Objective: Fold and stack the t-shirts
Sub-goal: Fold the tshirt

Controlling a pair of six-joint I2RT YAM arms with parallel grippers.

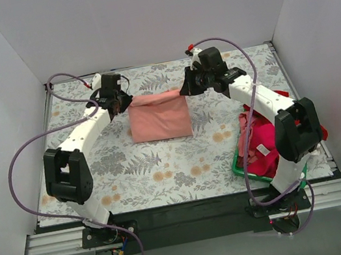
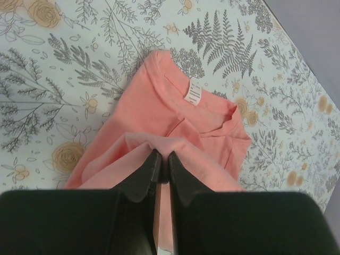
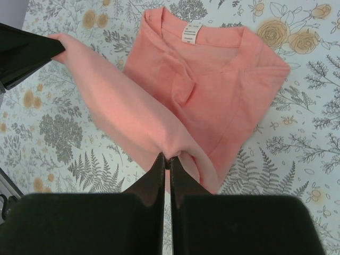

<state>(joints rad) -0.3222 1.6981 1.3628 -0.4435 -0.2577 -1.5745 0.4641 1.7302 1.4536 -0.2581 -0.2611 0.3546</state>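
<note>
The salmon-pink t-shirt [image 1: 159,117] lies partly folded at the table's far middle, its collar label up in the left wrist view [image 2: 193,94] and the right wrist view [image 3: 212,74]. My left gripper [image 1: 116,108] is shut on the shirt's left far corner [image 2: 161,154]. My right gripper [image 1: 189,88] is shut on its right far corner [image 3: 169,156]. Both hold that edge lifted above the table, the cloth stretched between them. Red and magenta t-shirts [image 1: 261,144] lie heaped in the green basket [image 1: 238,168].
The floral tablecloth [image 1: 164,168] covers the table. The green basket stands at the right, under the right arm's elbow [image 1: 296,128]. White walls close in the back and both sides. Purple cables loop off both arms.
</note>
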